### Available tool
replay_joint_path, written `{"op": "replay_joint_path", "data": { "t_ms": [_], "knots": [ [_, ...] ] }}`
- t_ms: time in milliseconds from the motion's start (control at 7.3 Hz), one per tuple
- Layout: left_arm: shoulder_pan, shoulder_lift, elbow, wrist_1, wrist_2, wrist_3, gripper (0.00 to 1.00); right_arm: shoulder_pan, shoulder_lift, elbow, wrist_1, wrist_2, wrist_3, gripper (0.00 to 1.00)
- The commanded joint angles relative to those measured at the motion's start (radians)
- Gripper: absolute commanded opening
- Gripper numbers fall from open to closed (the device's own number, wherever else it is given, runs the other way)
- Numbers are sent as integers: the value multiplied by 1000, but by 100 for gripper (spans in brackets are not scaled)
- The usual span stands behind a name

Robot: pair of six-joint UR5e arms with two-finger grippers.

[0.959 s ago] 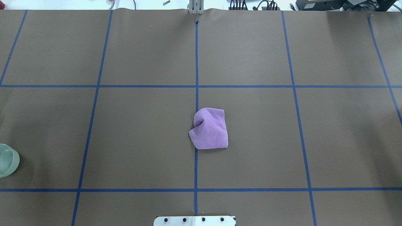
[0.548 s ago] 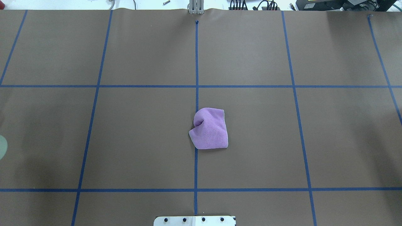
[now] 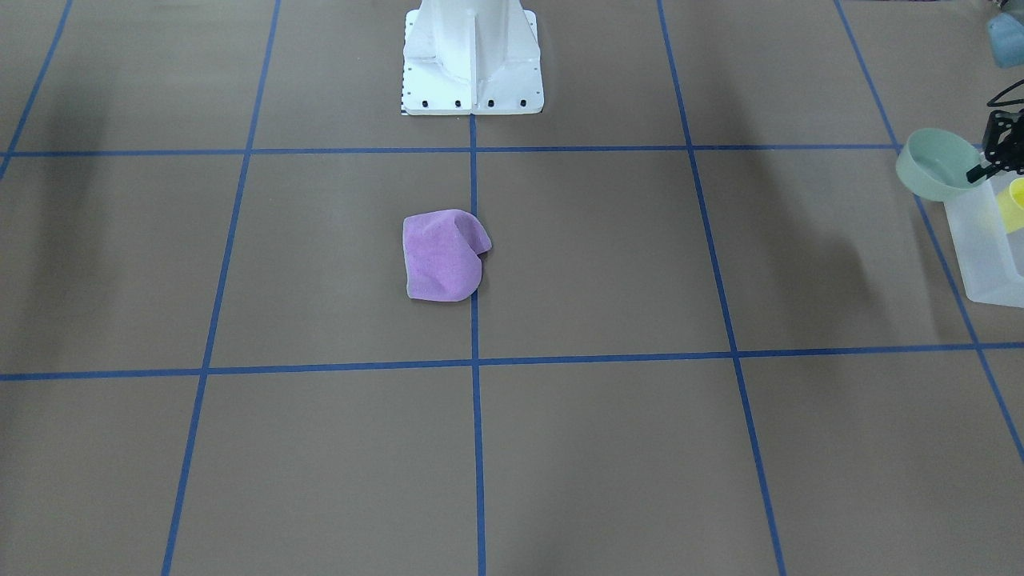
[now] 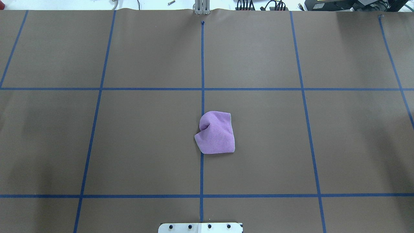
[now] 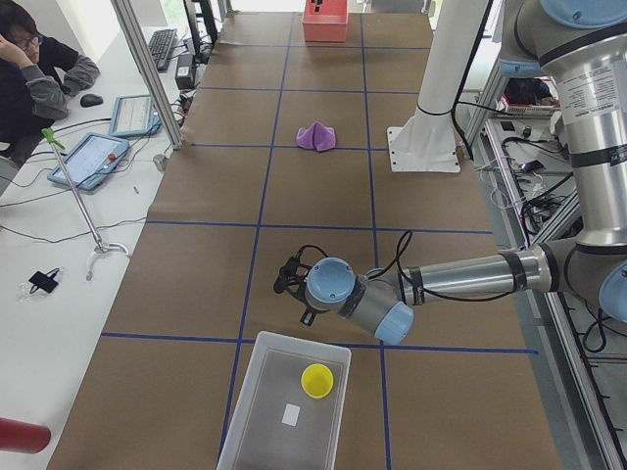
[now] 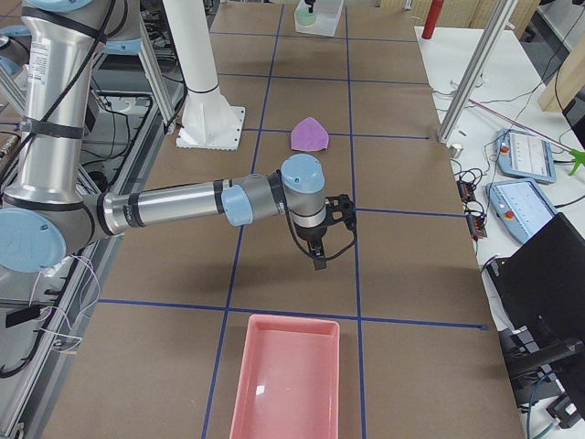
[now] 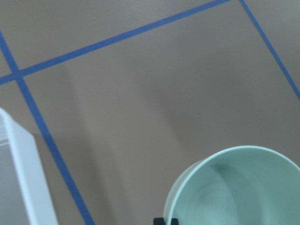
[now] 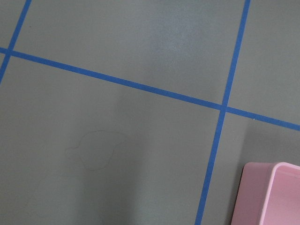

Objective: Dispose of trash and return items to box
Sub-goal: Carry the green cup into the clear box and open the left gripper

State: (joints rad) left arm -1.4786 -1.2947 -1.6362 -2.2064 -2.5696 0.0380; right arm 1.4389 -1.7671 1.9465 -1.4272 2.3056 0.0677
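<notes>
Since a second ago the pale green bowl has slid off the left edge of the overhead view, where now only the purple cloth lies, near the middle of the brown table. From the front-facing camera the bowl shows tilted, its opening turned partly sideways. The left gripper pinches the bowl's rim, and one black fingertip sits against the outside of its wall. It hangs just beside a corner of the frosted white box, not inside it. The yellow cup stands upright in the box. The right gripper points down over bare table between the cloth and a pink bin; its fingers are apart.
</notes>
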Motion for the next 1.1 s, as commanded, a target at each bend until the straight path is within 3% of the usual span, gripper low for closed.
{"op": "replay_joint_path", "data": {
  "t_ms": [0, 137, 274, 411, 548, 685, 959],
  "knots": [
    [-171, -82, -1, 353, 87, 314, 0, 0, 0, -1, 1, 0, 0, 100],
    [-249, -185, 30, 552, 163, 500, 0, 0, 0, -1, 1, 0, 1, 100],
    [-319, -301, 149, 655, 198, 642, 0, 0, 0, -1, 1, 0, 0, 100],
    [-351, -383, 320, 646, 196, 684, 0, 0, 0, 0, 2, 0, 0, 100],
    [-357, -421, 461, 598, 193, 697, 0, 0, 0, 0, 2, 0, 0, 100],
    [-358, -428, 593, 436, 193, 695, 0, 0, 0, -4, 23, 0, 1, 100],
    [-355, -417, 738, 216, 195, 624, 0, 0, 0, -9, 30, 0, 1, 100]
  ]
}}
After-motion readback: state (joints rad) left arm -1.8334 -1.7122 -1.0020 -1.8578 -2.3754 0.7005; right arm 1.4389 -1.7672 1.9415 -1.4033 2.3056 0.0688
